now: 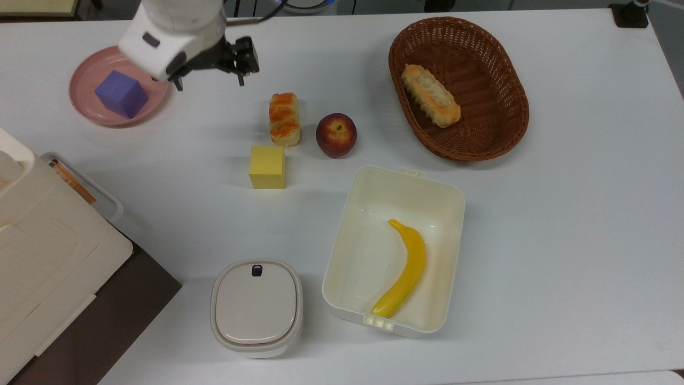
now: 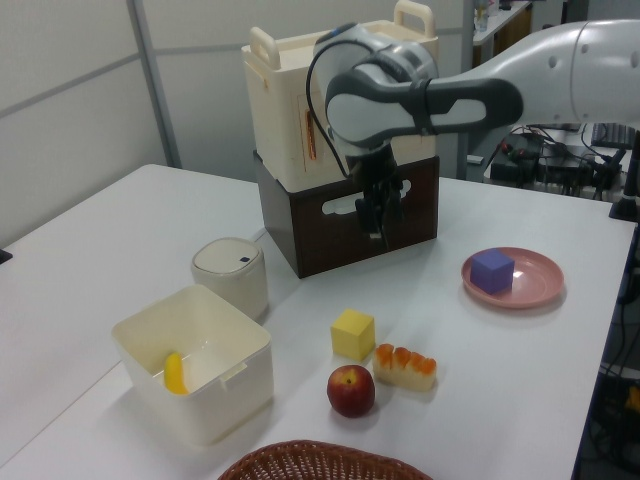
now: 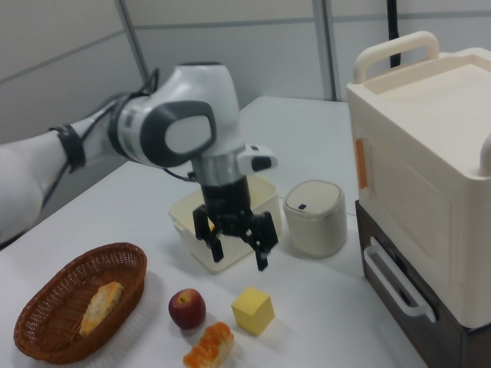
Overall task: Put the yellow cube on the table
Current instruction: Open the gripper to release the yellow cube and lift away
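Observation:
The yellow cube [image 1: 267, 167] [image 2: 353, 334] [image 3: 253, 310] rests flat on the white table [image 1: 534, 240] [image 3: 330, 307], free of any grip. It lies just below the bread piece [image 1: 284, 118] in the top view. My gripper [image 1: 208, 82] [image 3: 238, 257] [image 2: 380, 226] hangs open and empty above the table. In the top view it is up and left of the cube, beside the pink plate [image 1: 85, 104]. The right view shows its two black fingers [image 3: 216, 250] spread wide, well above the cube.
A purple cube [image 1: 122, 93] lies on the pink plate. A red apple [image 1: 336, 135] sits beside the bread. The wicker basket [image 1: 465, 155] holds a pastry. A cream box [image 1: 443, 198] holds a banana [image 1: 406, 270]. A lidded pot [image 1: 256, 307] and a cream cabinet [image 1: 48, 251] stand nearby.

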Available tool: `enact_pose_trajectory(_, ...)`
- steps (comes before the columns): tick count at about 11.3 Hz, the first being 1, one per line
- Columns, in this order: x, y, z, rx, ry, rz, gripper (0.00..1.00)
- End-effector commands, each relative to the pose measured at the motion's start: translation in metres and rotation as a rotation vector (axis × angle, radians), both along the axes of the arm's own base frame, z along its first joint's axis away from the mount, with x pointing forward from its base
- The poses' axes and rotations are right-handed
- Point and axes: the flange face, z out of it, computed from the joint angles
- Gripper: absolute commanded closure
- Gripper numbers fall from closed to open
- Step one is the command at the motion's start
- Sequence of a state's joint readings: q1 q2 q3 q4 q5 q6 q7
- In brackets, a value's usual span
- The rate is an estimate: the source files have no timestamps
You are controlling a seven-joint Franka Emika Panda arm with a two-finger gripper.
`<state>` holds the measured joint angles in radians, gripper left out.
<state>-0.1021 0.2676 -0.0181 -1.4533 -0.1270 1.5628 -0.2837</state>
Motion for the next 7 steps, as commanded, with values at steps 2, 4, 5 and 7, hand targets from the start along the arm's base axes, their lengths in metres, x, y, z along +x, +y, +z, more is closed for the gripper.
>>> enact_pose_trajectory(2, -0.008, 0.008, 0.039, -0.018, -0.056, -0.031, 0.00)
enact_pose_trajectory(4, -0.003, 0.005, 0.044, -0.010, -0.112, -0.036, 0.00)
enact_pose_trajectory(5, -0.002, 0.002, 0.048, -0.017, -0.143, -0.055, 0.00)
enact_pose_trajectory(7, -0.003, -0.005, 0.051, -0.016, -0.152, -0.066, 0.00)
